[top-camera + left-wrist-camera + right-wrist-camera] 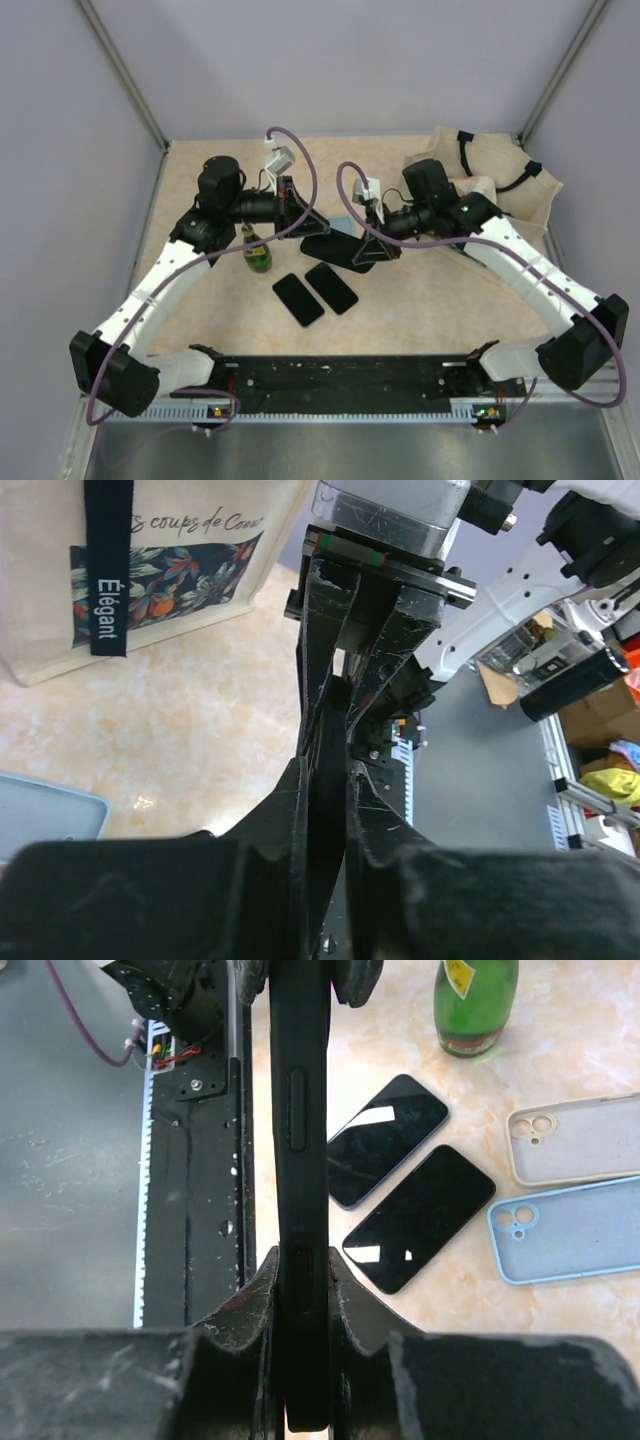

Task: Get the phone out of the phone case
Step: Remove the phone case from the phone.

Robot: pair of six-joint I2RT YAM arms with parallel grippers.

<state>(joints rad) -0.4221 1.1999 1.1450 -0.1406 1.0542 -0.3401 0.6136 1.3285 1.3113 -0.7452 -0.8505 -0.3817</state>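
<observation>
Looking top-down: black cased phone point(335, 247) held above the table point(430, 300), left gripper point(318, 230) and right gripper point(365, 250) both clamped on it. Left wrist: jaws pinch its thin edge. Right wrist: same; case point(300, 1160) likely soft, grippy, so peel a corner.

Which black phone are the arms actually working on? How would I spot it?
Look at the middle of the table, where the two arms meet. The left gripper and right gripper both clamp one black phone case, held up on its edge. The two bare black phones lie flat and untouched, nearer the arm bases.
</observation>
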